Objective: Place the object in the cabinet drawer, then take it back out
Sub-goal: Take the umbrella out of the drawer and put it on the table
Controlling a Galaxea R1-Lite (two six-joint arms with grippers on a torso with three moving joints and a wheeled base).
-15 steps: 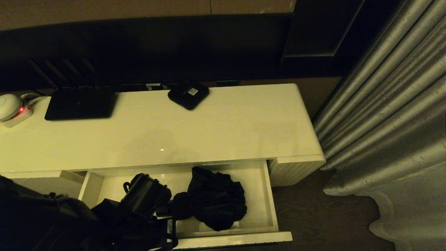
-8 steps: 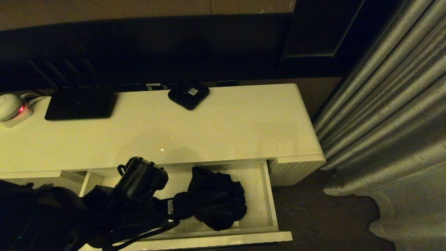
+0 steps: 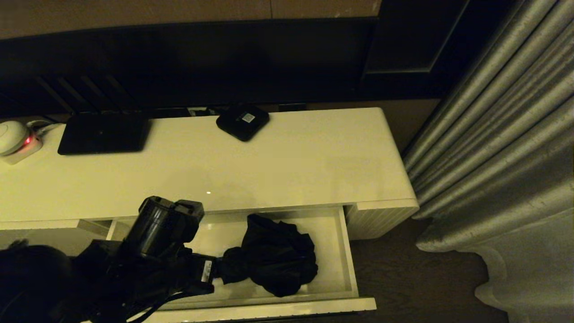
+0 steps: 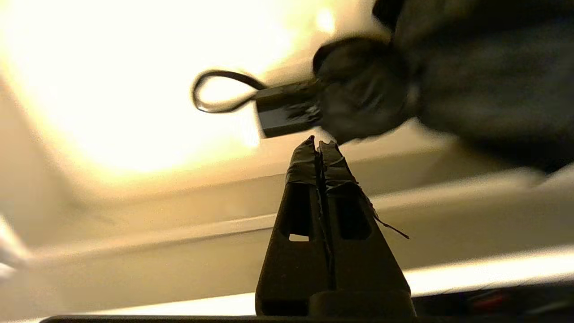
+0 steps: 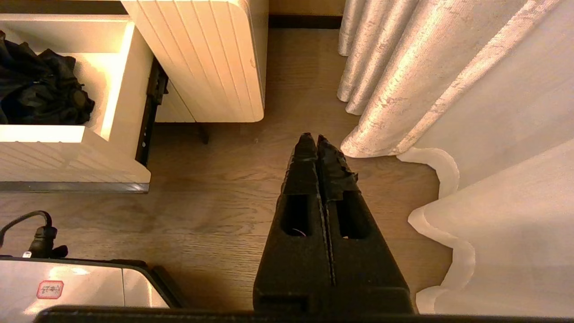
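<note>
The black folding umbrella (image 3: 276, 255) lies inside the open cream cabinet drawer (image 3: 345, 255), its bunched fabric toward the right. In the left wrist view its short handle (image 4: 287, 110) and thin strap loop (image 4: 215, 92) sit just beyond my left gripper (image 4: 318, 143), which is shut and empty, its tips close to the handle without gripping it. In the head view my left arm (image 3: 166, 224) hangs over the drawer's left half. My right gripper (image 5: 316, 140) is shut with nothing in it, parked above the wooden floor to the right of the drawer's ribbed front (image 5: 67, 157).
On the cabinet top (image 3: 269, 166) lie a flat black device (image 3: 103, 133), a small black box with a white label (image 3: 242, 121) and a white power block with a red light (image 3: 15, 139). A grey curtain (image 3: 502, 148) hangs at the right. My base (image 5: 76, 287) is near the floor.
My left arm has drawn back to the left and its wrist has risen, moving off the umbrella's handle. The umbrella stays in the drawer.
</note>
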